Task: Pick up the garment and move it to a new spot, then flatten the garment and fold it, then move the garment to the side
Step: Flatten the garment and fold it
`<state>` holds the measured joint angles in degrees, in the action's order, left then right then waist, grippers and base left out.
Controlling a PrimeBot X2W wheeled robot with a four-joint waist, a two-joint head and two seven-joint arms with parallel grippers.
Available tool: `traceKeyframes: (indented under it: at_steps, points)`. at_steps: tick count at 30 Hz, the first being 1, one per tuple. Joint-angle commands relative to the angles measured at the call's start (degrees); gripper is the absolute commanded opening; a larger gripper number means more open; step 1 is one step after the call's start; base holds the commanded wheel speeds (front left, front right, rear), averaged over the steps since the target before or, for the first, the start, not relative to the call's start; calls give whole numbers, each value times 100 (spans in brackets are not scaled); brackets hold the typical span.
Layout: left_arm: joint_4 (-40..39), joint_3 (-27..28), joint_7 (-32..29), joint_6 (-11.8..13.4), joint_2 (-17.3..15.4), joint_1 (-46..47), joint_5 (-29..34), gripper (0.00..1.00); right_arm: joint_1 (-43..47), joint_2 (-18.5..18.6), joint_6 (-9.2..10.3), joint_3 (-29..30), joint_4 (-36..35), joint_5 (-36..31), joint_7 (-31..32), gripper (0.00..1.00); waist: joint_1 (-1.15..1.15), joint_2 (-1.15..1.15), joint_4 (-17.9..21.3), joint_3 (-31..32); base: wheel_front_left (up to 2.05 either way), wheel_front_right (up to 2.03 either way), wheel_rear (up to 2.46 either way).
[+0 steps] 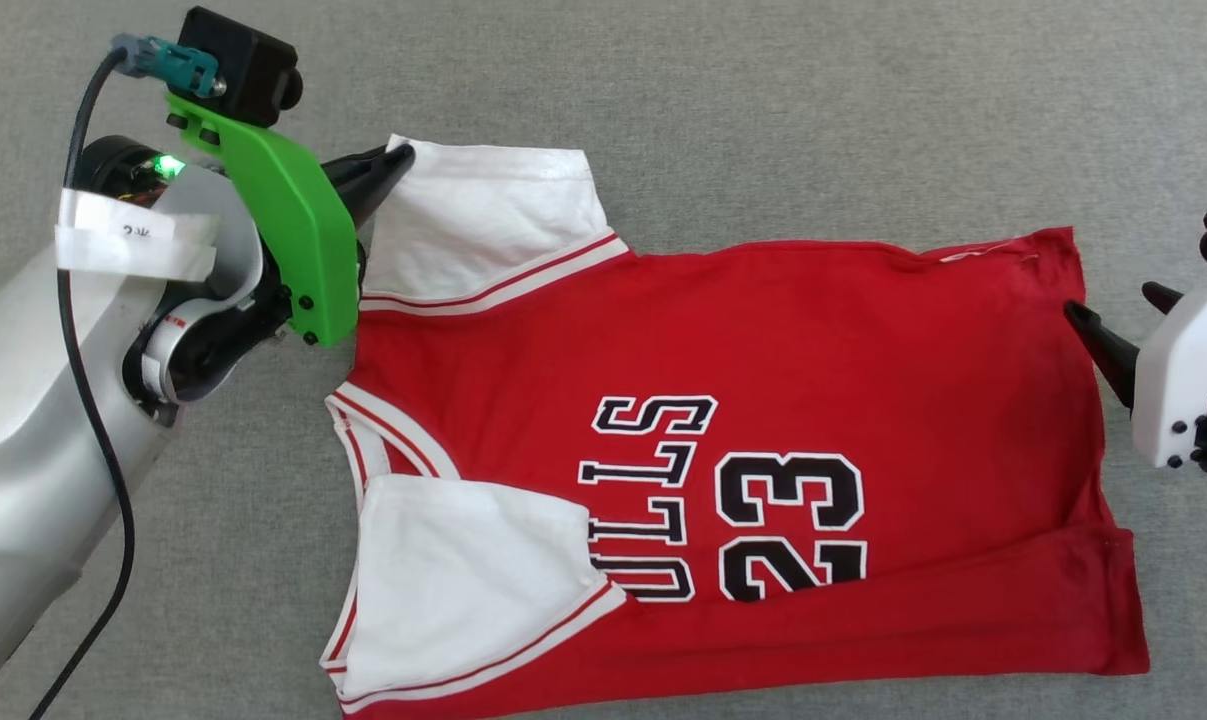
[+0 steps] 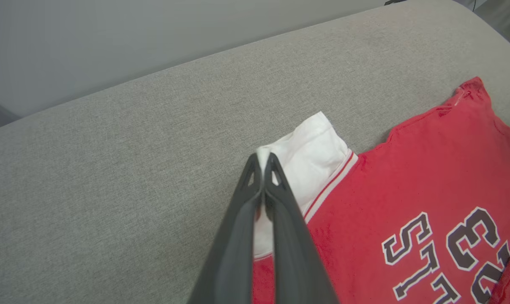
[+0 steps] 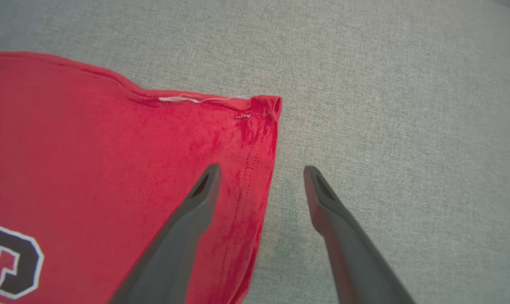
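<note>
The red garment (image 1: 763, 360) lies spread on the grey fabric surface, collar to the left, hem to the right, its near edge folded up over the lettering. My left gripper (image 1: 395, 158) is shut on the corner of the far white sleeve (image 1: 473, 215); in the left wrist view its fingers (image 2: 276, 181) pinch that sleeve's tip (image 2: 264, 152). My right gripper (image 1: 1113, 300) stands open at the hem's far right corner. In the right wrist view one finger (image 3: 204, 190) is over the red hem (image 3: 255, 169) and the other finger (image 3: 322, 194) is over bare surface.
The grey fabric surface (image 1: 763, 120) runs all around the garment. Its far edge curves off against a pale wall (image 2: 111, 42) in the left wrist view. The near white sleeve (image 1: 463, 580) lies folded over the chest.
</note>
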<state>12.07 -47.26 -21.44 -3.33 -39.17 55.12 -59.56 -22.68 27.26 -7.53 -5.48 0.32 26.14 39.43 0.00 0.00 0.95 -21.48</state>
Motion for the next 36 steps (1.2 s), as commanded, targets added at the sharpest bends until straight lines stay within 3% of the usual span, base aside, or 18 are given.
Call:
traceKeyframes:
  at_steps: [1,3,6,15,16,17,18,36]
  points:
    - [-240,11,-31,110,-88,-142,-3,0,-198,42,4,-21,91,33,202,100,0,0,-207,-193,0,0,0]
    - [-922,30,-69,357,-225,-266,28,0,-604,115,4,13,348,26,631,100,0,0,-374,-361,0,0,0]
    - [-1308,28,-84,504,-308,-334,80,0,-870,168,4,-5,543,-6,749,100,0,0,-465,-455,0,0,0]
    - [-1846,-16,-39,680,-280,-432,146,0,-1081,292,4,-407,1201,64,837,100,0,0,-703,-637,0,0,0]
    - [-1830,-20,-15,682,-271,-458,136,0,-1035,293,4,-499,1316,130,836,76,0,0,-725,-628,0,0,0]
    - [-1817,-18,-1,682,-264,-474,124,0,-1012,303,4,-539,1362,154,838,20,0,0,-733,-617,0,0,0]
    - [-1808,-19,7,679,-263,-483,120,0,-1003,310,4,-555,1382,165,829,0,0,0,-737,-608,0,0,0]
    - [-1427,120,552,763,-343,-1282,-266,0,-406,173,4,-103,1308,614,-564,0,0,0,-662,472,0,0,0]
